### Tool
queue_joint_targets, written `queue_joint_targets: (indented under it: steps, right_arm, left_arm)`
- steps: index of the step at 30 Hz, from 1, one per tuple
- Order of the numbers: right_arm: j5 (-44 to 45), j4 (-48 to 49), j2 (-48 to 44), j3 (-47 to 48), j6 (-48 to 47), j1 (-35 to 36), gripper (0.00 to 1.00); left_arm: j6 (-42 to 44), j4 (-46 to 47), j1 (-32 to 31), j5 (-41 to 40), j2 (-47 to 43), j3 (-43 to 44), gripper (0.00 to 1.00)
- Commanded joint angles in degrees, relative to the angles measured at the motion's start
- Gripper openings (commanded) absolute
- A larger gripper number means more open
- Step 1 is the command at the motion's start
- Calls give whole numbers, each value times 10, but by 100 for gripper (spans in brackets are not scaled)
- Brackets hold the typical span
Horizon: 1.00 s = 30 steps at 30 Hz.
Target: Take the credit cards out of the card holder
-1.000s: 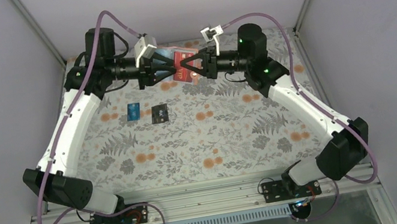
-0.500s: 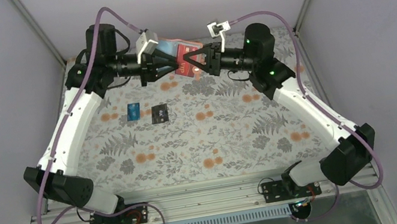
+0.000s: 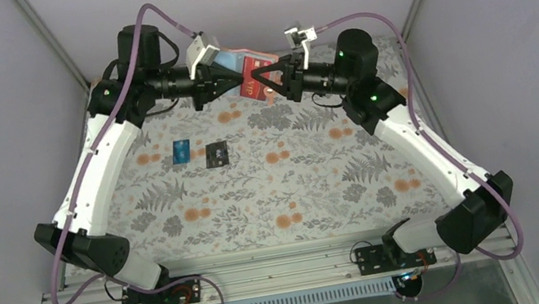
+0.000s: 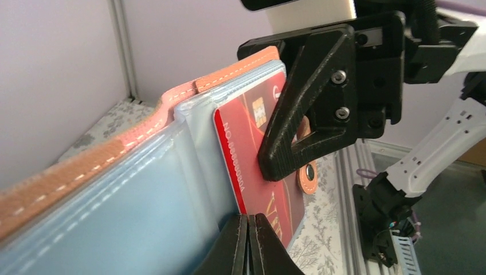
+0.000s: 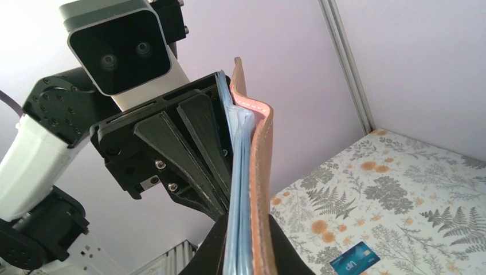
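The card holder [image 3: 233,60], tan outside and light blue inside, hangs in the air at the back between both grippers. My right gripper [image 3: 259,81] is shut on it; the right wrist view shows its jaws clamped on the tan cover [image 5: 261,172] and the blue layers. The red card [image 4: 269,189] sticks out of a blue pocket, and the right finger [image 4: 298,143] presses on it. My left gripper [image 4: 249,243] is shut, pinching at the red card's near edge. The blue card [image 3: 182,151] and black card [image 3: 216,154] lie on the table.
The floral table mat [image 3: 304,179] spreads below. Grey walls and metal corner posts [image 3: 53,39] close in the back and sides. The blue card also shows in the right wrist view [image 5: 355,259].
Both grippers have moved up and toward the back wall together, carrying the card holder and red card with them. The blue and black cards have not moved.
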Motion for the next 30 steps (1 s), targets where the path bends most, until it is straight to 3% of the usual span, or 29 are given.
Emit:
queue_joint_targets:
  steps: [1, 7, 16, 18, 19, 20, 21, 22, 27, 30]
  right_arm:
    - [-21, -2, 21, 33, -68, 15, 4]
    - [-48, -46, 0, 28, -114, -5, 4]
    - [-55, -89, -4, 30, -144, -20, 4]
    - [-66, -104, 1, 37, -156, -20, 4]
    - [-74, -107, 2, 38, -161, -21, 4]
    - [-84, -108, 0, 37, -165, -20, 4]
    - [-91, -108, 0, 37, -167, -20, 4]
    - [-100, -109, -2, 38, -170, -20, 4]
    - [-129, -113, -8, 38, -190, -20, 4]
    - [-131, -118, -9, 38, -198, -20, 5]
  left_arm:
    - [-9, -23, -47, 15, -10, -21, 2]
    - [-13, -11, 45, -15, -24, -72, 2]
    - [59, -42, 73, -38, -56, -70, 3]
    - [69, -47, 74, -70, -58, -69, 33]
    - [72, -48, 74, -84, -59, -71, 59]
    - [72, -45, 75, -102, -60, -73, 77]
    - [71, -40, 75, -111, -61, -77, 92]
    - [70, -35, 74, -117, -61, -81, 99]
    - [75, -31, 74, -116, -49, -82, 100]
    - [89, -44, 75, -60, -42, -78, 100]
